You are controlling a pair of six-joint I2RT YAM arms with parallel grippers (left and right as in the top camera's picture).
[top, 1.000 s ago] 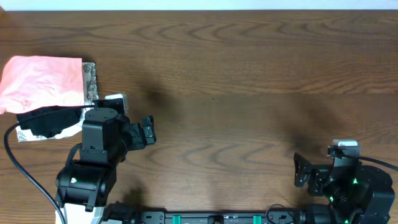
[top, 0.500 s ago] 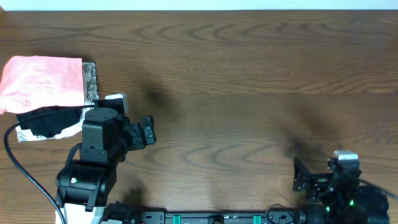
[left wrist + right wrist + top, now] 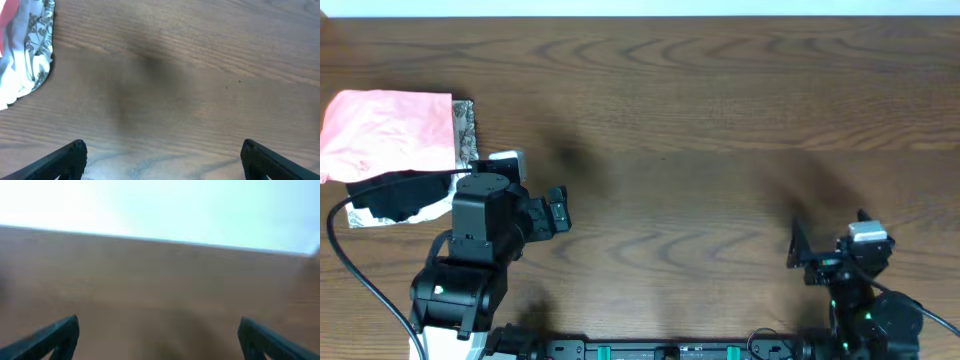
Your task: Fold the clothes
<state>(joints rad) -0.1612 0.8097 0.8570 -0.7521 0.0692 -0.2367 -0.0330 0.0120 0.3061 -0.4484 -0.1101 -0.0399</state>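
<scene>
At the bench's far-left corner: salmon-pink T-shirt lies as a compact, roughly rectangular packet, sleeves not visible, lettering not showing. It sits on top of a stack, overlapping a black folded garment and a silvery patterned cloth that pokes out on the side toward bench centre.

Status, my read: fold looks done. No loose clothes anywhere else on the bench, so nothing obvious is left except maybe squaring the edges, which are slightly wavy.

Left gripper: released, jaws wide, nothing between them, around the middle of the bench's depth just beside the stack. Right gripper: released too, empty, near the bench's front-right corner, well apart from the shirt.

View differences:
- Overhead is the only view with the whole shirt, the stack order and both arms.
- Left wrist shows the patterned cloth's leaf print and crumpled hem up close, plus bare wood between the fingers; only a red sliver at the frame edge hints at the shirt, and the black garment is out of frame.
- Right wrist is blurred: bare bench out to its far edge and a pale background, open fingers, no cloth.
</scene>
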